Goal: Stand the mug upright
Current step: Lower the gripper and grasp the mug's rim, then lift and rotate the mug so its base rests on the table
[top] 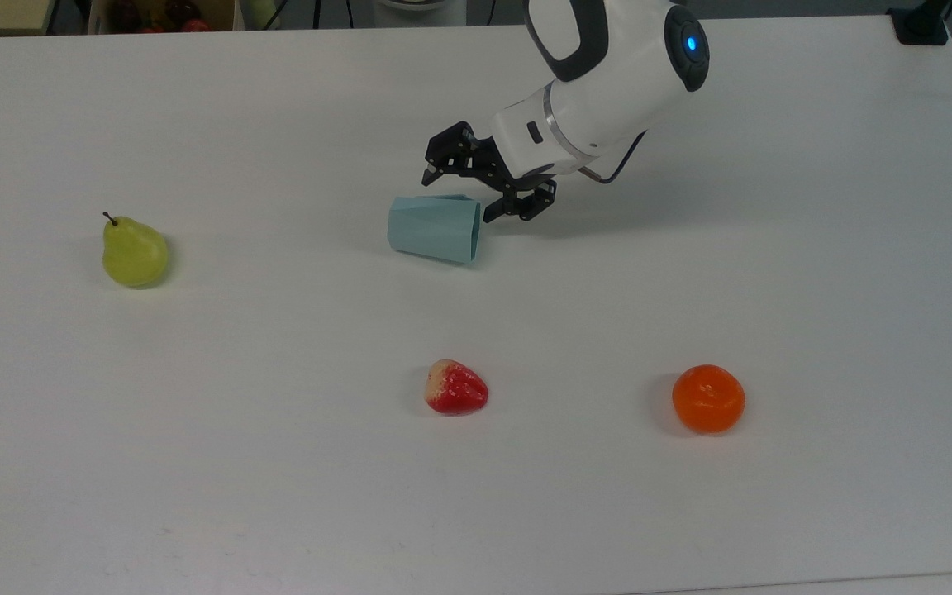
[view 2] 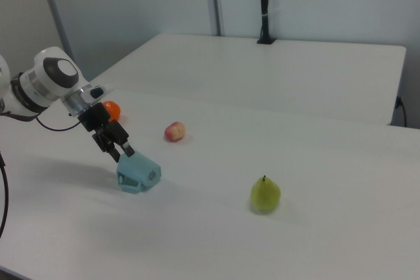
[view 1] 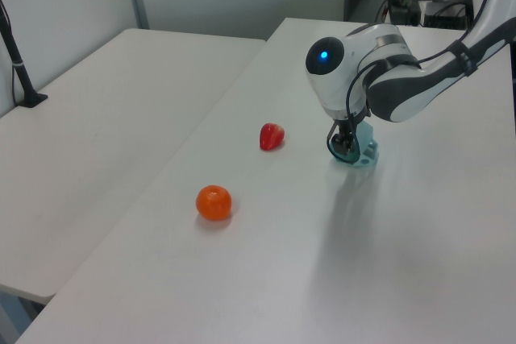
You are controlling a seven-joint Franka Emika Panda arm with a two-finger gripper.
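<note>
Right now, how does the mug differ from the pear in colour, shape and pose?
The mug is pale blue-green; the pear is yellow-green. The mug has flat facets; the pear is rounded, with a stem. The mug lies on its side; the pear stands stem up in the right view. Both rest on the white table.

A white table carries four things, all well apart from one another. A pale blue-green mug is laid on its side just beside the fingers, its rim turned toward them. A pear is set far off beyond the mug's base. A strawberry and an orange are placed nearer the top view's lower edge, away from the fingers.
</note>
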